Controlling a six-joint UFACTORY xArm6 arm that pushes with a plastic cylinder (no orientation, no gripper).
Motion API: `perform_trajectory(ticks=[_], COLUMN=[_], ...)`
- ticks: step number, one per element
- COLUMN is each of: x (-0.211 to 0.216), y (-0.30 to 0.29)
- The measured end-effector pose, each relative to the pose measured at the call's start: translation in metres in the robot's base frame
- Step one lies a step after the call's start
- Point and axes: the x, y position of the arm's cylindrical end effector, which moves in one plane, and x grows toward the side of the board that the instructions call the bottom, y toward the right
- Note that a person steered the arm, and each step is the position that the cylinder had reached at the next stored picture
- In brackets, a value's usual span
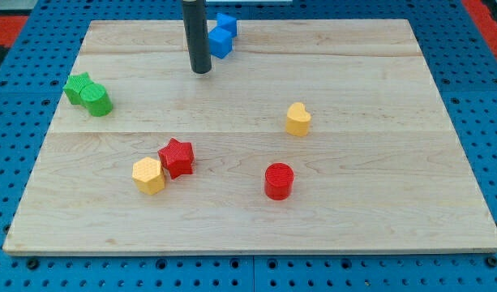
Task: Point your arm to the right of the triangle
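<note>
Two blue blocks sit together at the view's top centre: one (221, 43) looks like a cube, and the other (227, 23) behind it may be the triangle, though its shape is hard to make out. My dark rod comes down from the top edge. My tip (201, 70) rests on the board just to the left of the blue pair and a little below it, close to the nearer blue block but apart from it.
A green star (77, 85) and a green cylinder (96, 100) touch at the left. A yellow heart (297, 118) lies right of centre. A red star (177, 156) touches a yellow hexagon (148, 175). A red cylinder (278, 180) stands at lower centre. The wooden board (394, 227) lies on blue pegboard.
</note>
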Motion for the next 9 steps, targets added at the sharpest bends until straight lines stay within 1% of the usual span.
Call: perform_trajectory(ticks=[2,4,5,6,7,8,9], x=[0.016,0.016,0.013,-0.018,-0.081,-0.119,-0.12], y=[0.0,0.003,0.042,0.123,0.163,0.16,0.155])
